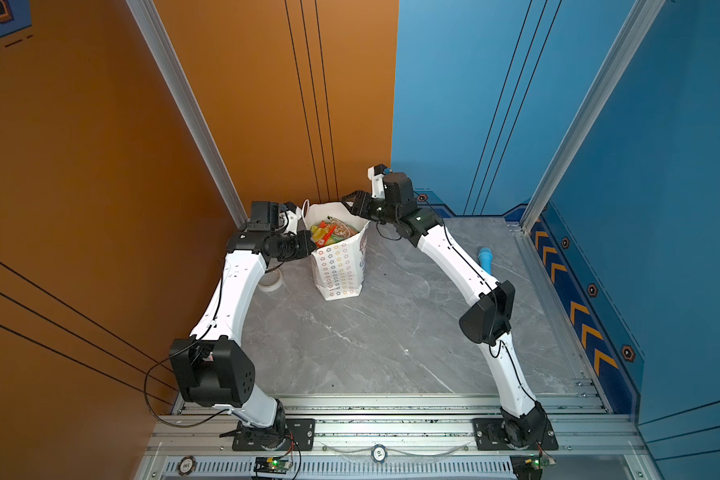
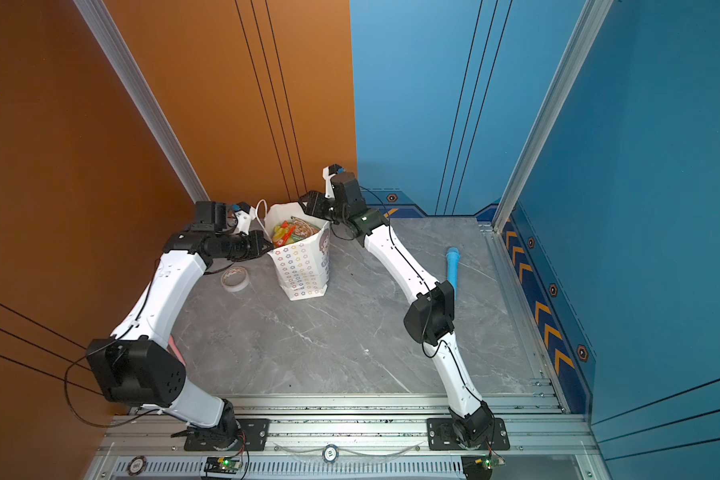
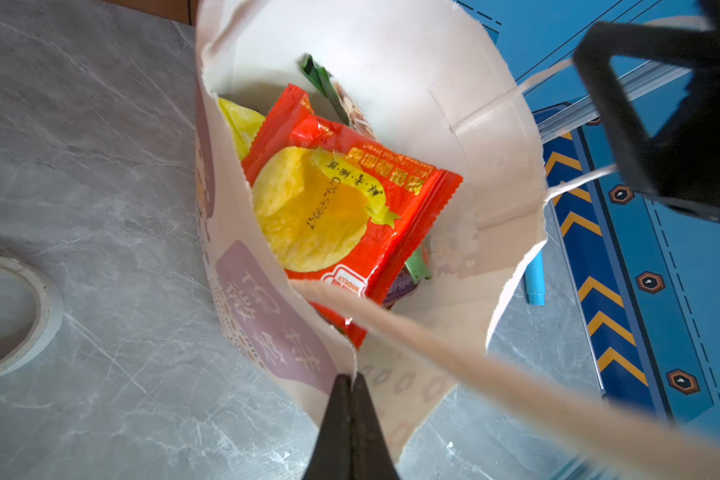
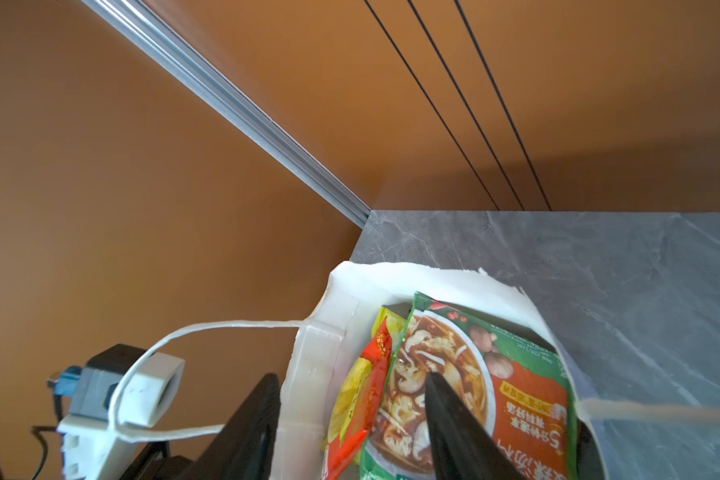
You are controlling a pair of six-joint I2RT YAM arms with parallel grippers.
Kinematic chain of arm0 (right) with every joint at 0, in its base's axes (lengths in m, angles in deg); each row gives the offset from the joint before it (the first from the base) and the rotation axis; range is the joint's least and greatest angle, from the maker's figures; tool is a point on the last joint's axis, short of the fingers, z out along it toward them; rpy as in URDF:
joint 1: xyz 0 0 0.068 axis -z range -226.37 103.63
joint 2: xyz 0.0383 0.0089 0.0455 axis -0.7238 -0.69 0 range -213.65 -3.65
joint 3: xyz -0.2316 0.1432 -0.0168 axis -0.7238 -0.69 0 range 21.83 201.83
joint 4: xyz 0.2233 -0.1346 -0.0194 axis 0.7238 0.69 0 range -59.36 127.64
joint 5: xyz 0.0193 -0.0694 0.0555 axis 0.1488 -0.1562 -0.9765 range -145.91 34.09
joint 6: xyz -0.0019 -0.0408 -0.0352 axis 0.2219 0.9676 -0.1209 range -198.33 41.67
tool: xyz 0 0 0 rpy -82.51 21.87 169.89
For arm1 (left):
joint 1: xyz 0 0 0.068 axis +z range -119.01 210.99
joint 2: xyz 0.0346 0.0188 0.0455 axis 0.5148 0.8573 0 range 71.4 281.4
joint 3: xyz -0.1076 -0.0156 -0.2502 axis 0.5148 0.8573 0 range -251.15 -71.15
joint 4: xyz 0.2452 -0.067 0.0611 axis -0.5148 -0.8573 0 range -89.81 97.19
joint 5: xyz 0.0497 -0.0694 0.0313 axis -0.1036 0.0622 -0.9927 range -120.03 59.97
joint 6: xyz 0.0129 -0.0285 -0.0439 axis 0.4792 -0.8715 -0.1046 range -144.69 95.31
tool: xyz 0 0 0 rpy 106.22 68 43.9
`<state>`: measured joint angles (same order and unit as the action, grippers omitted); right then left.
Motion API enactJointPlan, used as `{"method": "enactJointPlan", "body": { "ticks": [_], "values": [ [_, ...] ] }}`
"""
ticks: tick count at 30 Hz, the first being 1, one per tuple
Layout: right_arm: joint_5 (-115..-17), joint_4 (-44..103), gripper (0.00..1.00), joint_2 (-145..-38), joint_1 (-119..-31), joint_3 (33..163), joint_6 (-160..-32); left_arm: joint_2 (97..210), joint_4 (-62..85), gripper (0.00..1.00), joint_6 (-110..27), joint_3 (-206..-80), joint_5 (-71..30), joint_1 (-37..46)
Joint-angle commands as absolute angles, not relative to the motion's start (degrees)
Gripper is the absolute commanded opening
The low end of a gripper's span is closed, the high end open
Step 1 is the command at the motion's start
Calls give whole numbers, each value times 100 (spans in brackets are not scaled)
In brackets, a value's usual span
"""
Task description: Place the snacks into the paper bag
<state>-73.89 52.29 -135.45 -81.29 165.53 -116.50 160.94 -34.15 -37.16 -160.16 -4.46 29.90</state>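
Note:
The white paper bag [image 1: 337,266] [image 2: 304,266] stands upright at the back of the table, in both top views. Its mouth is open, and snacks [image 1: 329,232] [image 2: 292,232] fill it. On top lies a red pouch [image 3: 341,199], with a yellow one [image 3: 242,120] beneath it and a green soup pouch [image 4: 516,374] beside it. My left gripper [image 1: 310,247] [image 3: 352,378] is shut on the bag's near rim. My right gripper [image 1: 350,203] [image 4: 352,376] hangs open over the far rim. One finger is outside the bag wall [image 4: 308,374] and the other is above the green pouch.
A tape roll [image 1: 272,281] [image 3: 17,311] lies left of the bag, under my left arm. A blue microphone-shaped stick [image 1: 485,259] [image 2: 452,270] lies at the right. The orange wall stands close behind the bag. One cord handle [image 4: 208,328] loops around my left wrist's camera mount.

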Motion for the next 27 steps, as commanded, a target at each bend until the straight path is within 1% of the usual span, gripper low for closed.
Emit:
{"method": "enactJointPlan", "body": {
  "ticks": [1,3,7,9,11,13,14,17,22,25,27],
  "values": [
    [-7344,5296,64,-12651,-8188,16252,-11101,16143,-3570,2,-3730,-15943,-426,3019],
    [-7128,5297,69,-12290,-8204,15706,-10826,16114,-3565,2,-3717,-15939,-462,3026],
    [-6405,4792,85,-11051,-8223,13936,-10162,16111,-3570,2,-3718,-15937,-480,3028],
    [-6049,4463,86,-10541,-8223,13013,-9896,16109,-3569,3,-3726,-15948,-439,3027],
    [-5642,4018,90,-9987,-8220,11887,-9700,16090,-3570,3,-3721,-15939,-469,3019],
    [-5279,3612,99,-9482,-8223,10875,-9584,16073,-3568,3,-3724,-15930,-491,3013],
    [-5106,3366,100,-9216,-8230,10375,-9505,16081,-3570,3,-3717,-15938,-496,3019],
    [-4640,2973,100,-8579,-8234,9148,-9403,16111,-3562,3,-3724,-15938,-481,3011],
    [-4203,2961,100,-7952,-8252,8133,-9135,16122,-3570,4,-3717,-15932,-530,2993],
    [-4047,2903,100,-7674,-8182,7734,-9157,16157,-3563,9,-3718,-15941,-534,2984],
    [-4066,2828,100,-7541,-8100,7572,-9193,16155,-3572,15,-3727,-15944,-540,2976]
  ]
}}
